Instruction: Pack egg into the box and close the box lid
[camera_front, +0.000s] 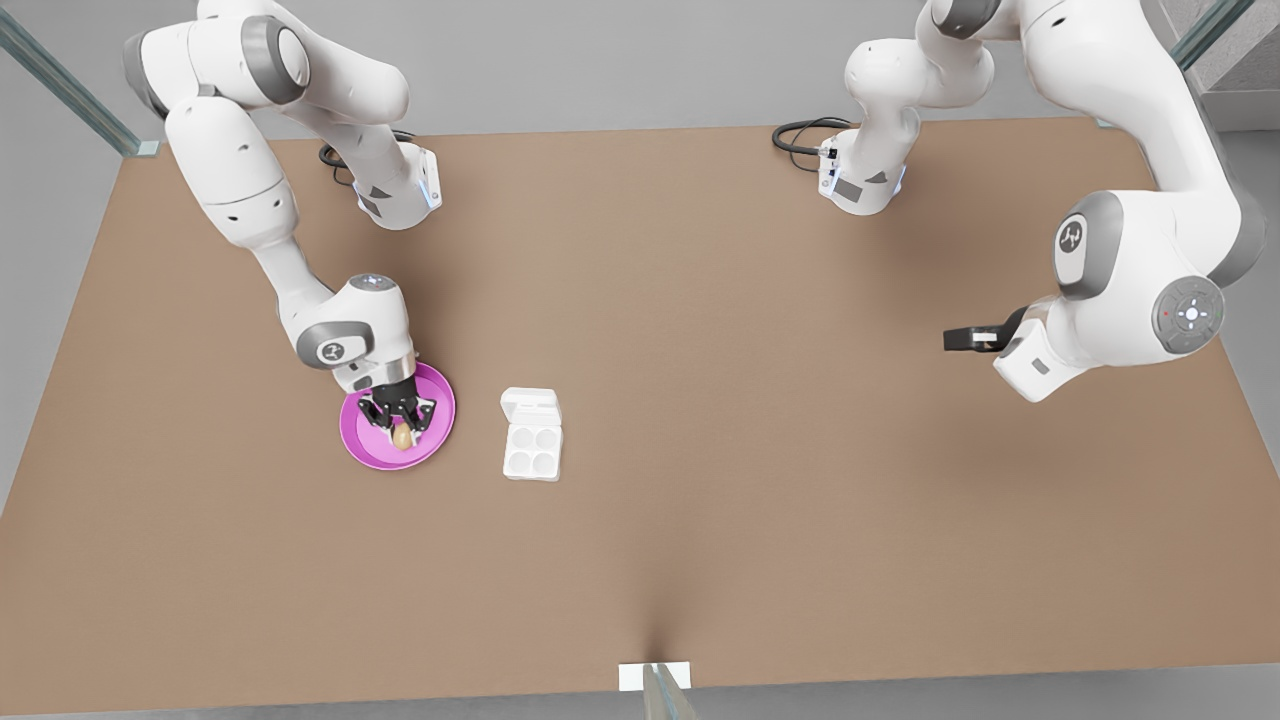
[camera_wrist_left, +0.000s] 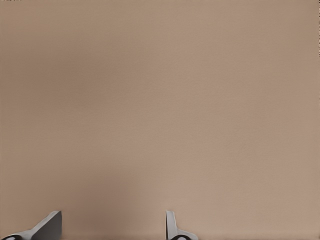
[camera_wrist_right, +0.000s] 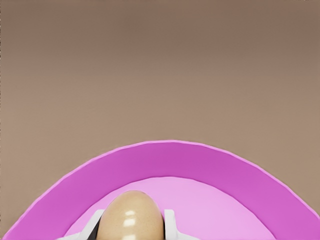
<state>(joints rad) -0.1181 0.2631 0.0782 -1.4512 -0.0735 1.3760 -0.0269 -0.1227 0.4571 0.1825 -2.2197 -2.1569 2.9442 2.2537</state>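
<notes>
The tan egg (camera_front: 403, 438) (camera_wrist_right: 132, 216) lies on the pink plate (camera_front: 440, 400) (camera_wrist_right: 200, 165) at the front view's left. My right gripper (camera_front: 401, 428) (camera_wrist_right: 133, 230) reaches down onto it, its fingers (camera_wrist_right: 170, 225) pressed against both sides of the egg. The white box (camera_front: 532, 451) rests just to the plate's right in the front view, all four cups empty. The box lid (camera_front: 530, 407) is folded open flat behind the tray. My left gripper (camera_front: 958, 338) (camera_wrist_left: 110, 227) waits open above bare table at the front view's right, far from the box.
The brown table (camera_front: 700, 330) spreads wide around the plate and box. Both arm bases (camera_front: 400, 195) stand at the far edge with black cables beside them. A white marker (camera_front: 655, 676) sits at the near edge.
</notes>
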